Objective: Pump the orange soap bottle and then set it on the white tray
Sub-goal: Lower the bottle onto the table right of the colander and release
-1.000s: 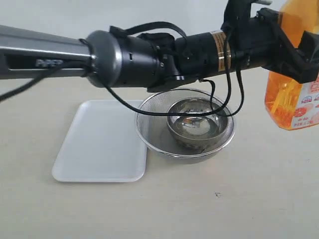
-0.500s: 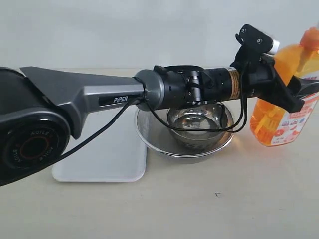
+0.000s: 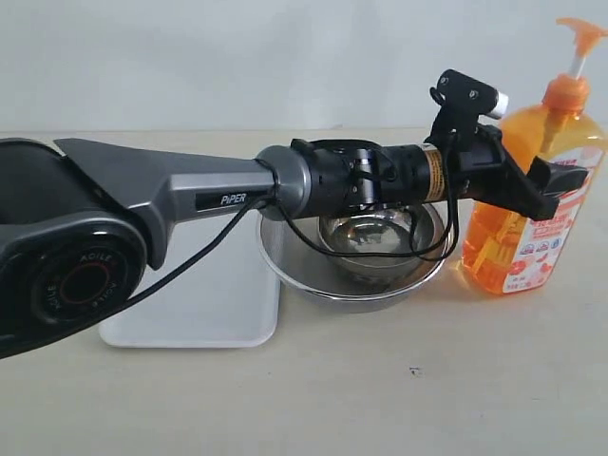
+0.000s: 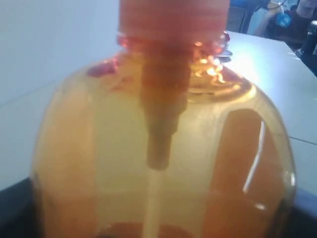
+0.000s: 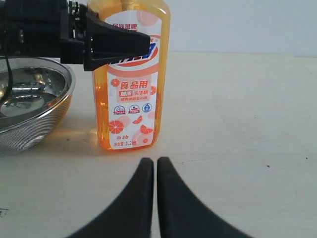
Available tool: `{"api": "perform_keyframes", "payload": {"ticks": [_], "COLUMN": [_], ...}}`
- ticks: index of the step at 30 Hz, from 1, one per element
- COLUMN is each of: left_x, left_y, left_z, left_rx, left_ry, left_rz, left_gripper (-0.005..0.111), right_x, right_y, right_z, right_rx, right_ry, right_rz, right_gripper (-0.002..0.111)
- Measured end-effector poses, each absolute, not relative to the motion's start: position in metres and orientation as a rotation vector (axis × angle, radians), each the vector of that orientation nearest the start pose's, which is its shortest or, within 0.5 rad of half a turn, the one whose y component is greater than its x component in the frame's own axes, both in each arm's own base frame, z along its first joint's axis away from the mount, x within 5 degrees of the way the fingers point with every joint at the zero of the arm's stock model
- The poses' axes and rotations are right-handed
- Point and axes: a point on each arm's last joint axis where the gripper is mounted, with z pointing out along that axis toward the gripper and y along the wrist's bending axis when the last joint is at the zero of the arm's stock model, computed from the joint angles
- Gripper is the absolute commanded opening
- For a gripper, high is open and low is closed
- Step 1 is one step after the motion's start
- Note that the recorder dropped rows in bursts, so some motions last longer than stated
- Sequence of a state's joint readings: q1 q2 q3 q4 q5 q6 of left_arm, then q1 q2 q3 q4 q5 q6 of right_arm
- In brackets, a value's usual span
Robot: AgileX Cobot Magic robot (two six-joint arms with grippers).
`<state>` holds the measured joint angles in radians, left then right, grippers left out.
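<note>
1. The left gripper (image 3: 554, 187) has its jaws pinching the orange soap bottle (image 3: 518, 249) from two sides, high on the body and just under the shoulder.
2. The bottle stands with its base on the surface (image 3: 427, 399), nearly upright. Its pump head (image 3: 579, 33) is above the left jaws, raised on a white stem, and nothing touches it.
3. In the left wrist view the bottle's shoulder and neck (image 4: 158, 148) fill almost the whole picture, very close between the jaws.
4. The right gripper (image 5: 151, 159) has its jaws pressed almost together, with only a thin gap, and they hold nothing. They are low over the surface.
5. The bottle's label (image 5: 132, 106) faces the right jaws; the bottle is near their tips but apart from them.
6. A metal mesh bowl (image 3: 361, 290) with a smaller steel bowl (image 3: 380, 237) inside sits just beside the held bottle, under the left arm.
7. The white tray (image 3: 199, 318) lies well apart from the left jaws, on the far side of the mesh bowl. The bottle is not on it.
</note>
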<state>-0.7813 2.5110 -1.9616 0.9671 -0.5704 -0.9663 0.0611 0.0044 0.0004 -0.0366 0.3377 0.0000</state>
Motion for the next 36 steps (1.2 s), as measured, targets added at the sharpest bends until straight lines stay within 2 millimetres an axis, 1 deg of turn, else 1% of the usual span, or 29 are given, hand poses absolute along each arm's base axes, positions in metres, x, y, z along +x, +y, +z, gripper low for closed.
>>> {"api": "perform_keyframes", "payload": {"ticks": [1,2,4,5,7,9,11,13,20,28,32,36], "left_x": [0.374,0.373,0.373,0.373,0.373,0.373,0.373,0.372,0.372,0.368,0.366,0.362], "left_y": [-0.427,-0.427,-0.427,-0.428,-0.428,-0.428,-0.429,-0.429,-0.428,-0.425,-0.421,-0.419], "left_z": [0.157,0.157,0.157,0.157,0.157,0.158,0.164,0.169,0.177,0.212,0.224,0.229], "left_rx": [0.938,0.941,0.946,0.948,0.95,0.94,0.931,0.925,0.918,0.934,0.972,1.033], "left_ry": [1.517,1.518,1.518,1.516,1.517,1.513,1.493,1.477,1.463,1.429,1.471,1.53], "left_rz": [-1.024,-1.023,-1.024,-1.023,-1.023,-1.039,-1.059,-1.073,-1.076,-1.049,-1.004,-0.985], "left_gripper": [0.026,0.039,0.058,0.071,0.085,0.091,0.094,0.094,0.094,0.094,0.094,0.094], "right_x": [0.054,0.054,0.054,0.054,0.054,0.054,0.054,0.054,0.054,0.054,0.054,0.054], "right_y": [0.002,0.002,0.002,0.002,0.002,0.002,0.002,0.002,0.002,0.002,0.002,0.002], "right_z": [0.182,0.182,0.182,0.182,0.182,0.182,0.182,0.182,0.182,0.182,0.182,0.182], "right_rx": [-0.079,-0.079,-0.079,-0.079,-0.079,-0.079,-0.079,-0.079,-0.079,-0.079,-0.079,-0.079], "right_ry": [1.824,1.824,1.824,1.824,1.824,1.824,1.824,1.824,1.824,1.824,1.824,1.824], "right_rz": [0.008,0.008,0.008,0.008,0.008,0.008,0.008,0.008,0.008,0.008,0.008,0.008], "right_gripper": [0.0,0.0,0.0,0.0,0.0,0.0,0.0,0.0,0.0,0.0,0.0,0.0]}}
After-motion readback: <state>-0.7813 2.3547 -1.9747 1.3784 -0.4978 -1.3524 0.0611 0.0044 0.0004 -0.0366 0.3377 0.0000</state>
